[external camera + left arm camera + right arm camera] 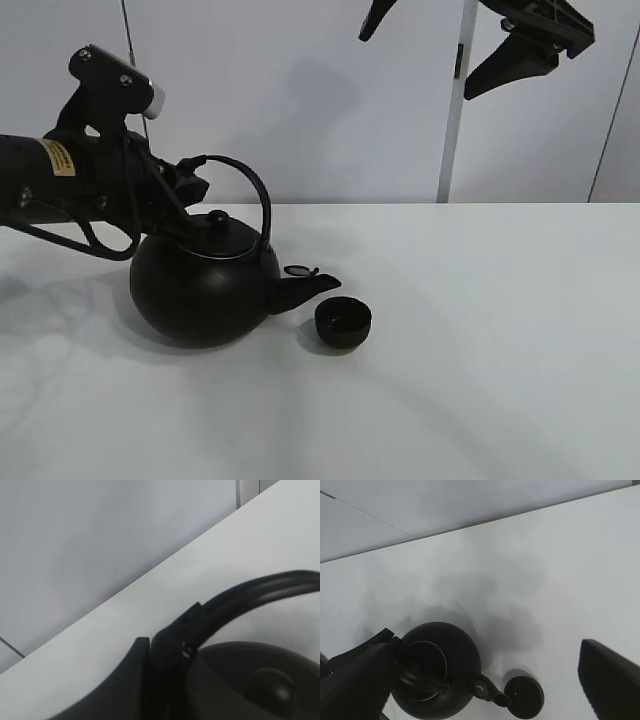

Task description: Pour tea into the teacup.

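High view: I find the left gripper (192, 175) clamped tight on the arched handle (255, 195) of the black kettle (200, 295), at the end of the arch away from the spout (305, 291). The kettle sits close to upright over the left half of the white table (500, 380) with its lid (222, 232) in place. I cannot tell whether its base bears on the table or hangs just clear. The teacup (343, 323) stands upright on the table just beside the spout tip, a little lower and nearer the camera, not touching it. Whether it holds anything I cannot see. The right gripper (415, 67) hangs high at the top of the frame, well apart from kettle and cup, jaws wide and empty. Left wrist view: the dark fingers (145, 680) close on the handle (250, 592) with no gap showing. The lid (265, 680) lies blurred beneath, with table and pale wall (100, 540) behind. Right wrist view: looking down, the kettle (440, 675) and teacup (524, 696) lie side by side, the spout (487, 692) pointing at the cup and ending just short of its rim. The right gripper's fingers (610, 680) show at opposite edges of the picture, far apart, with the kettle and teacup in view between them
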